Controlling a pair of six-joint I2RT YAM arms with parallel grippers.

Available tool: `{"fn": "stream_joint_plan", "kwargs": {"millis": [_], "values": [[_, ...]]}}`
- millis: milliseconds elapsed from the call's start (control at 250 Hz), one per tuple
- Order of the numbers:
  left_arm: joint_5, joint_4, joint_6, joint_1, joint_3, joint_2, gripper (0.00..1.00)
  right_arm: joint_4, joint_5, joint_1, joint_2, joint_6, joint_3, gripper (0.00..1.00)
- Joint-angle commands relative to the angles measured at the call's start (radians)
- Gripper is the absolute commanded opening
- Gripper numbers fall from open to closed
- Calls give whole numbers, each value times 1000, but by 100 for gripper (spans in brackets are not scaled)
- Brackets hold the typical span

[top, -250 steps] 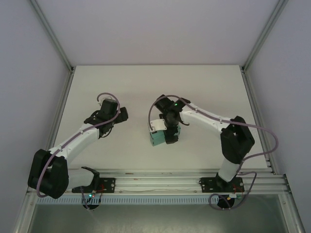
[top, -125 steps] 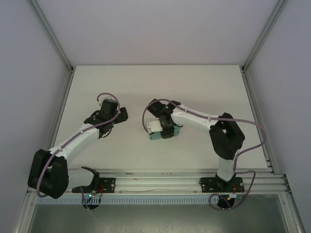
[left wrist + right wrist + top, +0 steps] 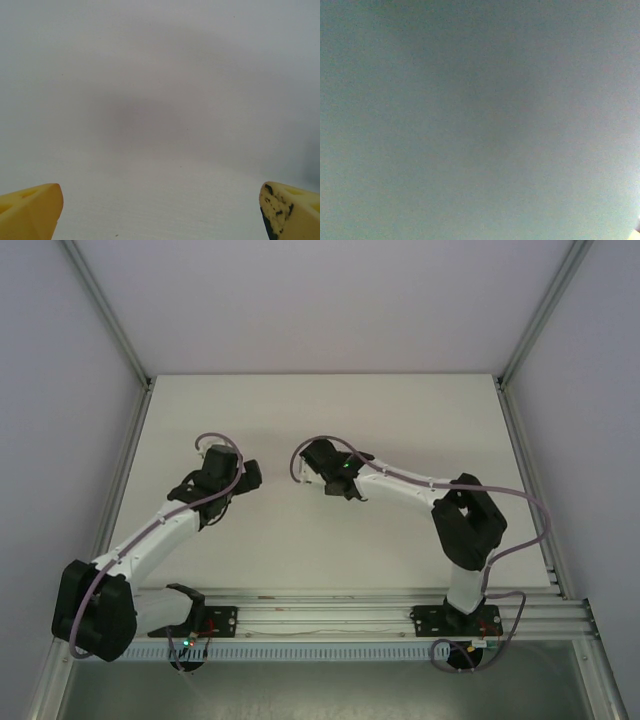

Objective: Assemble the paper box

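Your left gripper [image 3: 245,476] is hovering over the table [image 3: 280,410], jaws spread wide and holding nothing. Your right gripper [image 3: 318,460] is working mid-table, with the teal paper box [image 3: 480,120] sitting hard against its wrist camera. I cannot tell whether its jaws are gripping. You are likely mid-assembly, with the folds unconfirmed.

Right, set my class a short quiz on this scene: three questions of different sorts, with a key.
1. True or false: the left gripper is open, its fingers wide apart.
2. What colour is the box close before the right wrist camera? A red, B teal, C yellow.
3. Fill in: the left gripper hangs above the bare ____.
Key: 1 true; 2 B; 3 table.
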Motion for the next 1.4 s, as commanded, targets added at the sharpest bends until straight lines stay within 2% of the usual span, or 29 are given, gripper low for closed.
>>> {"fn": "stream_joint_plan", "kwargs": {"millis": [0,116,252,576,608,688,775,959,1083,1219,1395], "values": [[-6,-13,14,9,-25,-23,100,112,175,-5,30,125,-14,52],[8,-8,23,8,-27,-30,100,157,163,-5,48,171,-33,53],[17,-4,21,8,-31,-38,100,208,143,-4,49,155,-88,54],[16,-12,16,8,-43,-53,100,177,72,21,33,157,-174,60],[17,-14,16,9,-42,-56,100,161,60,27,28,157,-180,63],[23,-12,18,7,-42,-61,100,106,20,47,11,158,-192,78],[29,-12,22,6,-40,-64,100,44,-50,73,-26,155,-210,100],[30,-1,30,8,-38,-63,100,-50,-248,86,-155,167,-238,100],[23,18,40,7,-33,-61,100,45,-243,84,-277,170,-304,100],[-17,50,57,11,-19,-56,100,126,-247,18,-408,278,-335,100],[-30,147,84,57,-23,-39,100,267,-290,-182,-551,588,-376,100]]}}
